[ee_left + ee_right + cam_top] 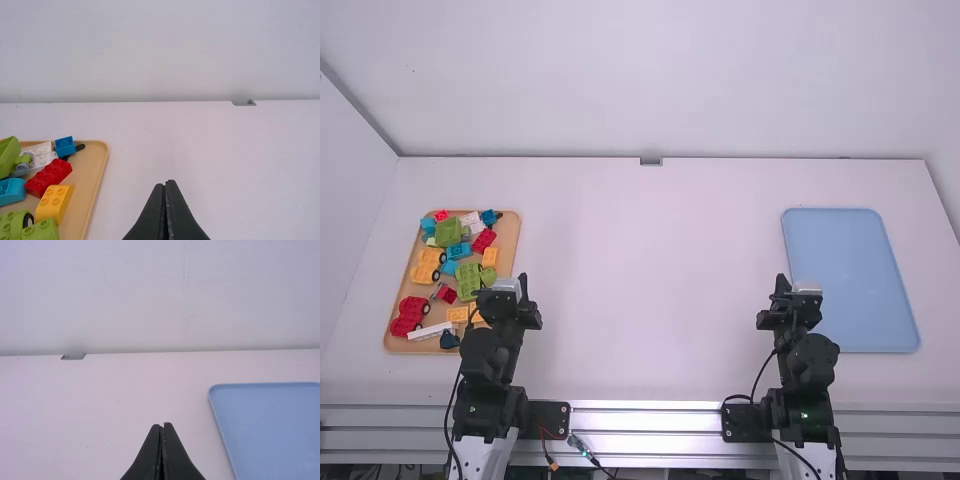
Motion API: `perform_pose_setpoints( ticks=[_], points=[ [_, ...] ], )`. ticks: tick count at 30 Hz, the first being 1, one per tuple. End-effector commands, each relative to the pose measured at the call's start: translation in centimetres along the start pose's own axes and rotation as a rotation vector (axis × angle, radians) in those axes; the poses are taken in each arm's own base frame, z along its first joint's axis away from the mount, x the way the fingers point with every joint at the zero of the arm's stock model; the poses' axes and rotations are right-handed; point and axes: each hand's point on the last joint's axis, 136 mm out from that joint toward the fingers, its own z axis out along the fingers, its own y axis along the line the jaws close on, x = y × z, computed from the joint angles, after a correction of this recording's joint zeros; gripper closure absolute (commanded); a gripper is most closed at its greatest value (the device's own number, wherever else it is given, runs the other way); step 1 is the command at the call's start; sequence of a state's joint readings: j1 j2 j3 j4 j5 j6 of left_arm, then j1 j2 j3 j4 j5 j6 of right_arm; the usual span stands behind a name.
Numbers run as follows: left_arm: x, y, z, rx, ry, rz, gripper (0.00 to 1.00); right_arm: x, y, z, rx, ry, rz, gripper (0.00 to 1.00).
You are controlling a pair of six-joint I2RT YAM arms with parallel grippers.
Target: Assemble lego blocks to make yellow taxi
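In the high view, the left arm hides the lower right corner of the tan tray and part of a yellow block; how much of that block lies behind it, I cannot tell. The right arm covers part of the blue tray's left side. Studs on the heaped blocks are too small to count.

In the left wrist view, the left edge cuts a green block and a blue block; a red sliver shows too little to tell its shape. The bottom edge crops a studded green piece.
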State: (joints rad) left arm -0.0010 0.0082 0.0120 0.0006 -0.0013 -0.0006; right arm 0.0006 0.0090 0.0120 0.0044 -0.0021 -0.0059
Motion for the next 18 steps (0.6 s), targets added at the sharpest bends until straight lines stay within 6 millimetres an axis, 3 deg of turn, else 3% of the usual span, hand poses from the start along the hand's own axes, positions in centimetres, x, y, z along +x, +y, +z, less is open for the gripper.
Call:
perform_pose_setpoints(
  ticks=[1,9,18],
  points=[
    [0.0,0.0,0.0,0.000,0.000,0.000,1.00,0.0,0.0,0.0,-0.002,0.000,0.004,1.00],
    [-0.4,0.1,0.0,-0.005,0.005,0.005,0.97,-0.5,0.0,0.0,0.000,-0.001,-0.001,0.97],
    [-1.8,0.9,0.0,-0.050,0.047,0.031,0.88,-2.5,-0.1,0.0,0.004,0.026,-0.016,0.88]
  ],
)
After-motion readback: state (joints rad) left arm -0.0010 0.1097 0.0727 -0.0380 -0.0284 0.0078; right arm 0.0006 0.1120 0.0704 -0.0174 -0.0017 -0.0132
